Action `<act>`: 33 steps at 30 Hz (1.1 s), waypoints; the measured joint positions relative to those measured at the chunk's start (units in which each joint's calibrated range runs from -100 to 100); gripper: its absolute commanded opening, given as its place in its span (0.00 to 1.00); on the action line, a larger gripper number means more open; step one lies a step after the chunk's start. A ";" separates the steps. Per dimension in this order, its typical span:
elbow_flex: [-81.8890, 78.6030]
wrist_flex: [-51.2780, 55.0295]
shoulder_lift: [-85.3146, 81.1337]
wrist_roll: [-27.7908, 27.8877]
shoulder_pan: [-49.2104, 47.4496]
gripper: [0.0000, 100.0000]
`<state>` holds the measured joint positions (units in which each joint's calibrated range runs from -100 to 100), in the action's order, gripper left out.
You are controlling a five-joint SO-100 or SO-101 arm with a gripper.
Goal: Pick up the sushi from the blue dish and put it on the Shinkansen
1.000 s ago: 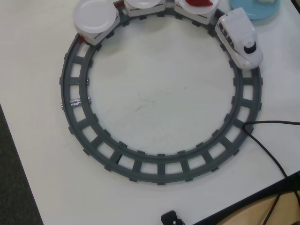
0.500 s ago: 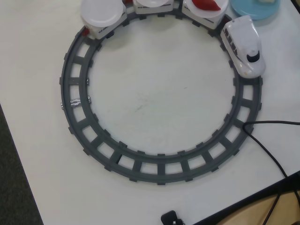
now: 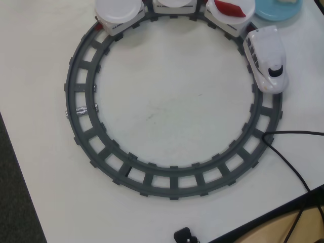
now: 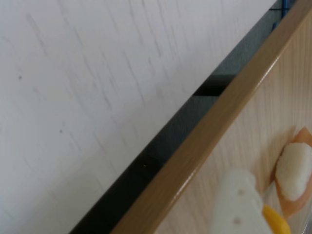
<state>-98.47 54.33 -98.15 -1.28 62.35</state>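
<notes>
**Gripper over the wooden surface, away from the track**

In the wrist view only a blurred white part of the gripper shows at the bottom edge, with a yellow-orange bit beside it at the lower right. Only this one part of it is in the picture, so whether it is wide, narrow or holding anything cannot be told. The overhead view does not show the arm at all.

Just to the right of the gripper part, on a light wooden surface, lies an orange-pink and white piece, white block on top of an orange layer. A rounded wooden edge runs diagonally across the view, then a dark gap, then the white table filling the upper left.

In the overhead view the white table carries a grey ring track. The Shinkansen sits on the track at the upper right, its black nose window pointing down the picture. Behind it, along the top of the ring, its cars carry round white plates: the nearest plate holds a dark red piece, and the far-left white plate looks bare.

The blue dish stands outside the ring at the top edge, just above the train. A pale sliver of the sushi shows on it, cut by the frame. A black cable crosses the lower right corner.
</notes>
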 measured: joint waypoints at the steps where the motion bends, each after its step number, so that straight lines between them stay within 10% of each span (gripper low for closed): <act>1: 0.00 0.00 0.00 0.00 0.00 0.31; 11: 19.54 0.17 22.99 -0.68 0.08 0.31; 33: 104.91 26.60 97.18 -20.24 -20.56 0.31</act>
<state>6.44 80.93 -0.97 -21.52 41.79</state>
